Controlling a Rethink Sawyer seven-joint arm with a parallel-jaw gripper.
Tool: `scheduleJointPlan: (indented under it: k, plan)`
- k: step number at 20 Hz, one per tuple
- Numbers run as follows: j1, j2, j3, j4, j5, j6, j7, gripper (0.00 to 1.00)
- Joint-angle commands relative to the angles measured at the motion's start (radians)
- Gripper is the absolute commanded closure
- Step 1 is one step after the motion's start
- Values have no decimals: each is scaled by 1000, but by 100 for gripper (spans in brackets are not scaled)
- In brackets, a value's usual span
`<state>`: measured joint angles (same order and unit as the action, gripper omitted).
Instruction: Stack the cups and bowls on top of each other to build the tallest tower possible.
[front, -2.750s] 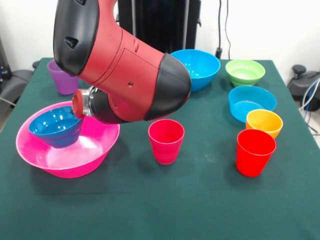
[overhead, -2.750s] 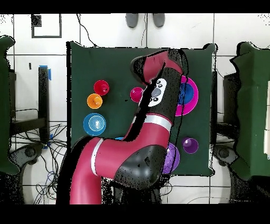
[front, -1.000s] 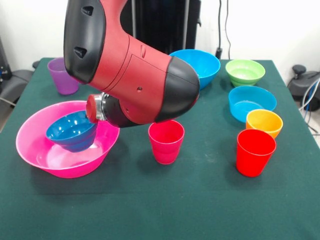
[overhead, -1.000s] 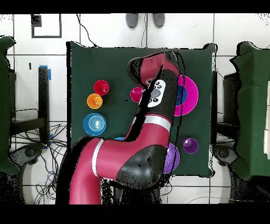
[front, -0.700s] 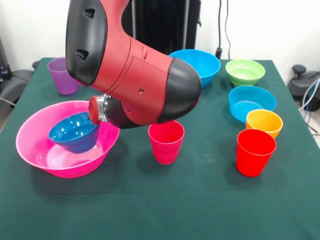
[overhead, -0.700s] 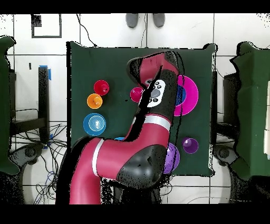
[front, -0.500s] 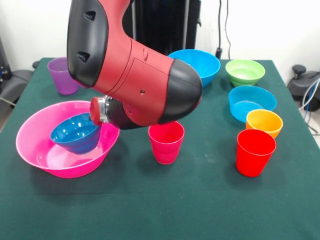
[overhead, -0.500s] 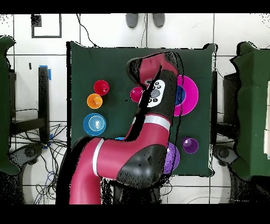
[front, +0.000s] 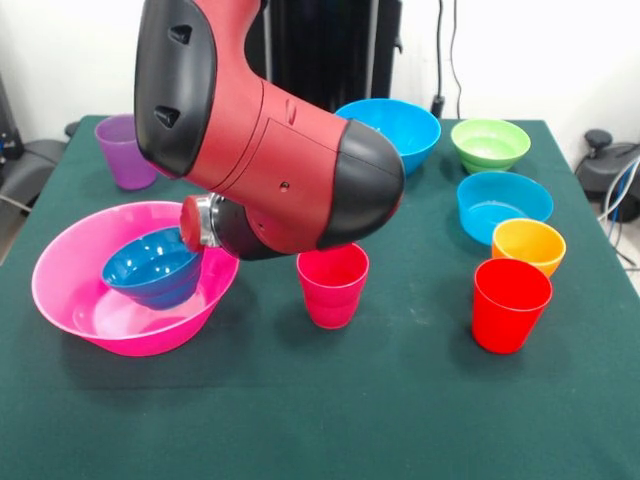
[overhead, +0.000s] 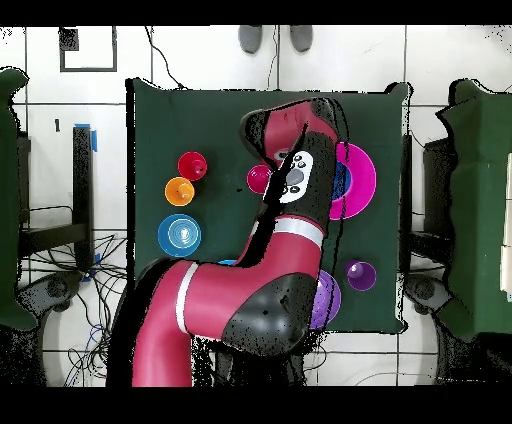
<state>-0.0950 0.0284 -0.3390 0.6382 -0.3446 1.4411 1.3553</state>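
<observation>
The huge pink bowl (front: 60, 250) sits at the front view's left; it also shows in the overhead view (overhead: 364, 176). My gripper (front: 188, 243) is shut on the rim of the small dark blue bowl (front: 145, 272), holding it tilted inside the pink bowl's right half. The magenta-pink cup (front: 332, 283) stands just right of it under the arm. The red cup (front: 511, 305) stands front right. The purple cup (front: 125, 150) stands behind the pink bowl. The large purple bowl (overhead: 326, 300) shows only in the overhead view, mostly under the arm.
The large blue bowl (front: 405, 130), green bowl (front: 489, 144), cyan bowl (front: 503, 204) and small orange cup (front: 528, 245) stand along the front view's right side. The arm's bulky wrist (front: 280, 170) hangs over the table's middle.
The arm has carried the small dark blue bowl to the right and lower into the pink bowl. Over the last 0.7 s it barely moved.
</observation>
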Motion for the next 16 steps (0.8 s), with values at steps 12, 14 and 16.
scheduleJointPlan:
  k: [12,14,16]
  plan:
    - [-18,36,88,-4,-99,-101,-234,100]
    - [-16,34,88,0,-99,-101,-234,100]
    - [-13,28,88,9,-95,-93,-231,100]
